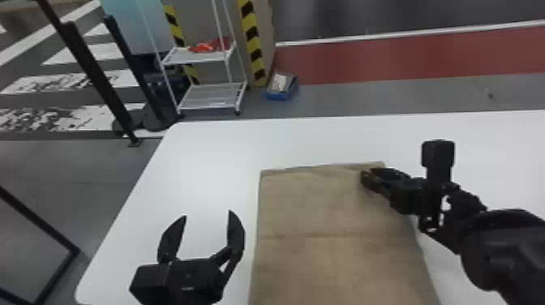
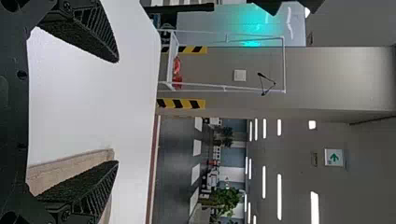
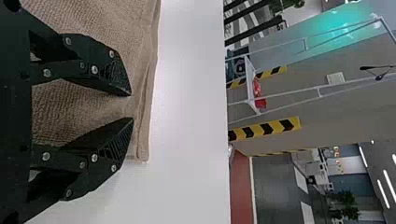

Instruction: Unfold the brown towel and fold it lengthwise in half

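Brown rectangular cloth towel [image 1: 324, 211]: matt, coarse nubbly weave, below black right end effector [image 1: 365, 174]. White flat tabletop [image 1: 202, 162] beneath towel and below black left end effector [image 1: 208, 214]: smooth, soft sheen. Left end effector's fingers [image 2: 91, 184]: dull black, rough grainy inner faces, ribbed sides. Small round silvery screw heads [image 3: 95, 70] on right end effector: metal, shiny. White thin-framed wheeled rack [image 1: 198, 56] beyond left end effector: smooth, metal-looking rods.

Seeing the brown towel [image 1: 324, 207] cut off at the head view's bottom edge, the bench [image 1: 202, 162] at its right. Can't identify blurry red stuff [image 1: 207, 46] on the rack [image 1: 211, 97]. Can see towel beneath the right end effector [image 1: 366, 177].
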